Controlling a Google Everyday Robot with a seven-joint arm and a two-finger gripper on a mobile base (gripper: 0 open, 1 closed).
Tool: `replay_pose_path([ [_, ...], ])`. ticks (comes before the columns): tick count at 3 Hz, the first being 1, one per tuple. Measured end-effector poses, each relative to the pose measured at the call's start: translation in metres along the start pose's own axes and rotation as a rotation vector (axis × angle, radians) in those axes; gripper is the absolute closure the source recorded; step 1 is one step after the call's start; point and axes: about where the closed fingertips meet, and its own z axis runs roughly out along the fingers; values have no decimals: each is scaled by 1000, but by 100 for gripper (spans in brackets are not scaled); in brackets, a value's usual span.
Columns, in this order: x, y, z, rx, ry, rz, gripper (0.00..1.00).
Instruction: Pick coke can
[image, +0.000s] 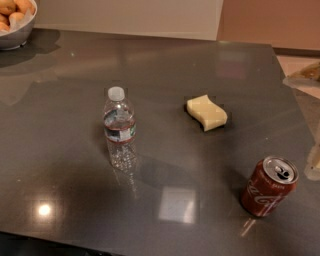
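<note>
The coke can (269, 186) is a dark-red can with white script and a silver top with a pull tab. It stands upright, leaning slightly, near the front right of the dark grey table (65, 165). Only a pale part of each finger of my gripper (315, 162) shows at the right edge of the view, one just right of the can and a little above it, the other further up. It is not touching the can.
A clear water bottle (119, 129) with a white cap stands left of centre. A yellow sponge (206, 112) lies behind the can. A bowl of orange fruit (15, 20) sits at the back left corner. The table's right edge runs close to the can.
</note>
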Motion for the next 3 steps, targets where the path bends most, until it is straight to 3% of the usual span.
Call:
replay_pose_path([
  [3, 13, 43, 41, -85, -77, -152, 0],
])
